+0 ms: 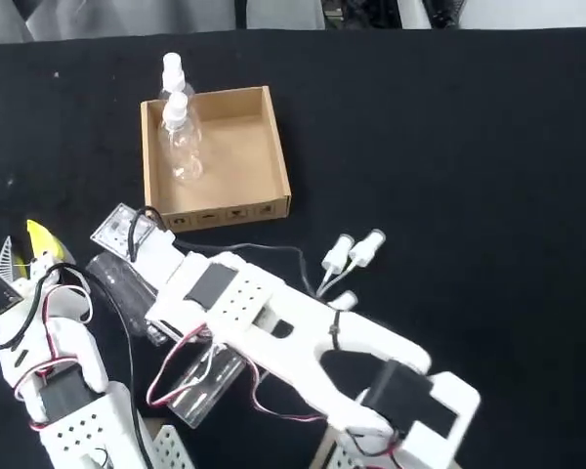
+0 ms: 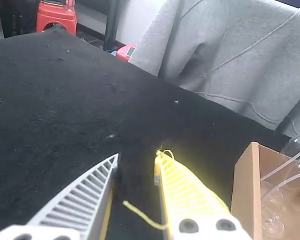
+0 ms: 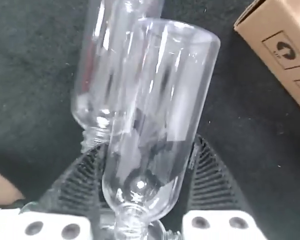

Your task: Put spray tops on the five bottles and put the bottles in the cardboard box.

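The cardboard box (image 1: 266, 147) stands at the back left with one spray-topped bottle (image 1: 183, 142) upright in it. A second capped bottle (image 1: 173, 73) is at its far rim. My right gripper (image 3: 149, 147) is shut on an uncapped clear bottle (image 3: 160, 100), neck toward the wrist, and another uncapped bottle (image 3: 105, 65) lies against it. The right arm (image 1: 273, 332) stretches leftward in front of the box. My left gripper (image 2: 137, 155) is open over bare cloth at the left, close to the box corner (image 2: 245, 185).
Three loose spray tops (image 1: 352, 252) lie right of the box, one of them (image 1: 344, 298) close to the right arm. Another clear bottle (image 1: 200, 386) lies under that arm near the front edge. Black cloth (image 1: 469, 147) covers the table.
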Robot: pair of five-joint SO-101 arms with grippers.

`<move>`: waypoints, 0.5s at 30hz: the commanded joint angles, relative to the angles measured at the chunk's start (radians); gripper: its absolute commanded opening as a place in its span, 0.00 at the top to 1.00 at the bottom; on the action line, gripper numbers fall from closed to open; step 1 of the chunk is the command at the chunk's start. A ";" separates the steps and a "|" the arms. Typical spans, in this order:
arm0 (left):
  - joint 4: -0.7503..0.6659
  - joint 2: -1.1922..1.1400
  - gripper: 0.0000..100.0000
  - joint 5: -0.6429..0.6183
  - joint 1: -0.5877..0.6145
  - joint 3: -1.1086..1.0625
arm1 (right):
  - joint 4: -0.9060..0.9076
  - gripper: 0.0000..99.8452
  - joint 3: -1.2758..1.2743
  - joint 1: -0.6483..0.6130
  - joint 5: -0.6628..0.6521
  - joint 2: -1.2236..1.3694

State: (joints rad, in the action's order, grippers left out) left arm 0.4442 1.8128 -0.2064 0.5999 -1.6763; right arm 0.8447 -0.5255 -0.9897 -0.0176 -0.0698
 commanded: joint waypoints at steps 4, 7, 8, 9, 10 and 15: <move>-0.023 0.011 0.89 0.000 0.004 -0.024 | 0.006 0.92 -0.019 0.021 0.000 -0.125; -0.023 0.011 0.89 0.000 0.002 -0.024 | 0.008 0.92 -0.030 0.021 0.000 -0.139; -0.023 0.011 0.89 0.000 0.002 -0.024 | 0.008 0.92 -0.033 0.021 0.000 -0.142; -0.023 0.011 0.89 0.000 0.002 -0.024 | 0.008 0.92 -0.033 0.021 0.000 -0.145; -0.023 0.011 0.89 0.000 0.002 -0.024 | 0.015 0.92 -0.033 0.021 0.000 -0.150; -0.023 0.009 0.89 0.000 0.001 -0.024 | 0.127 0.92 0.005 0.023 0.000 -0.180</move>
State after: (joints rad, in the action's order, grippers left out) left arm 0.4442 1.8128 -0.2064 0.5999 -1.6763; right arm 0.9168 -0.5654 -0.9881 -0.0176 -0.1511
